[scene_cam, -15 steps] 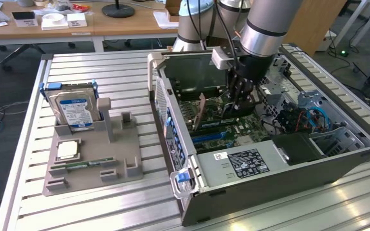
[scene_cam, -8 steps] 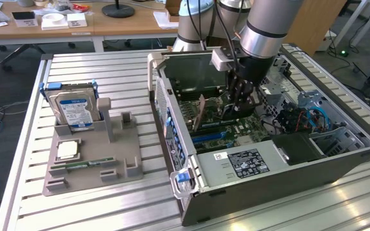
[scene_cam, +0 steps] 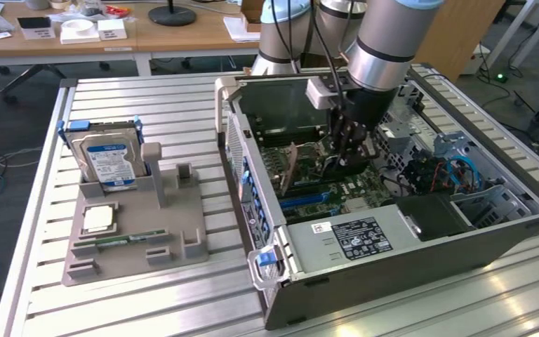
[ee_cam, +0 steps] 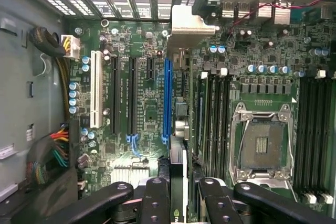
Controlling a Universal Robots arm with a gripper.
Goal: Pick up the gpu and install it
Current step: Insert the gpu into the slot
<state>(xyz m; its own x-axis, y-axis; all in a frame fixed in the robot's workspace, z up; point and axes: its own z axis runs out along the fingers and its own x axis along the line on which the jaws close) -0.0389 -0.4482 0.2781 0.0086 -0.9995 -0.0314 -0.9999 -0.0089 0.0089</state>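
Now fingers (ee_cam: 155,198) clamped on gpu (ee_cam: 181,124), one each side of card, down inside open computer case (scene_cam: 391,239). Gpu on edge above motherboard (ee_cam: 131,124), just beside blue slot (ee_cam: 167,98); seating cannot tell. Hard drive (scene_cam: 106,158) upright in grey holder (scene_cam: 138,232) on surface (scene_cam: 157,302).

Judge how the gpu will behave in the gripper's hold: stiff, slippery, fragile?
Likely stiff: the gpu runs straight, held edge-on in the gripper. Probably end-heavy, given its metal bracket. It looks thin, so it may be fragile if twisted.
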